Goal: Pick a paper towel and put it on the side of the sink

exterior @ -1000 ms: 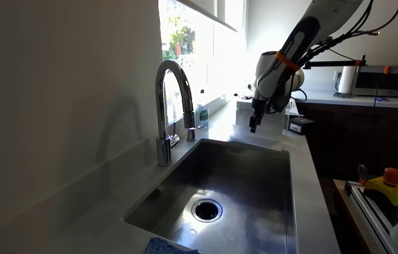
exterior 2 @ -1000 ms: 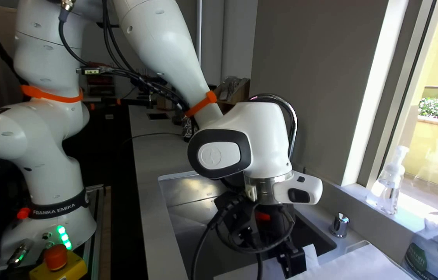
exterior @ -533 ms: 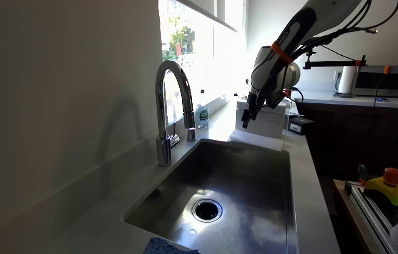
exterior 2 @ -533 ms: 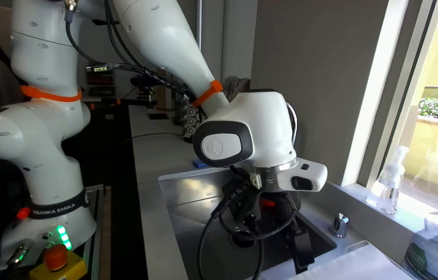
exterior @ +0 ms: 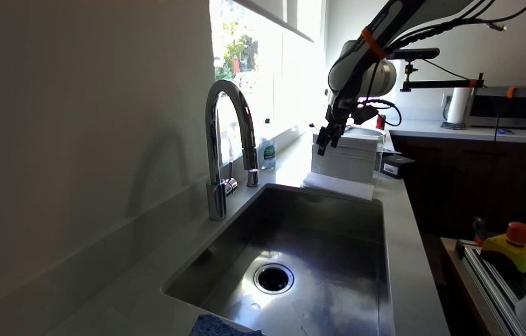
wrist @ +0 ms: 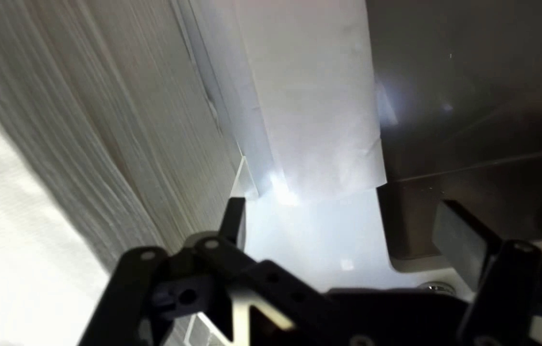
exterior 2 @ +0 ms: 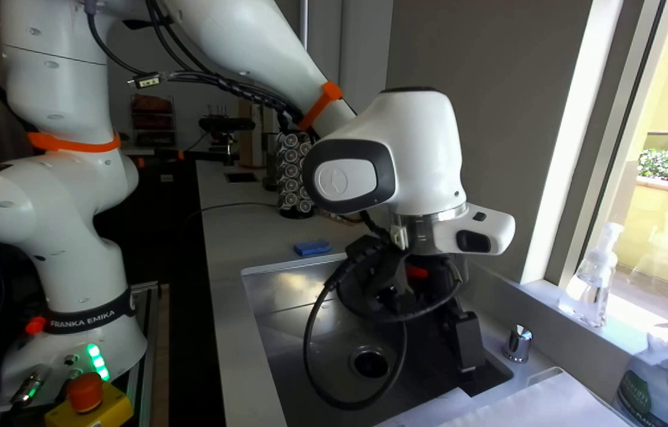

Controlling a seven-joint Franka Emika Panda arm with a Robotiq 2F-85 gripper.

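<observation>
Base [exterior 2: 82, 341]: FRANKA EMIKA | gripper [wrist: 343, 217]: parted | paper towel [wrist: 316, 105]: beside sink [wrist: 448, 129]

One gripper [wrist: 344, 229] — one sink [exterior: 328, 266]

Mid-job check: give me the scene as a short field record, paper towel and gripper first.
Paper towel: on the counter between the white stack and the sink
Gripper: open, holding nothing, apart from the paper towel
Tap: arched chrome, on the sink's wall side
Blue sponge: at the sink end opposite the white stack
Placement: looks done
</observation>
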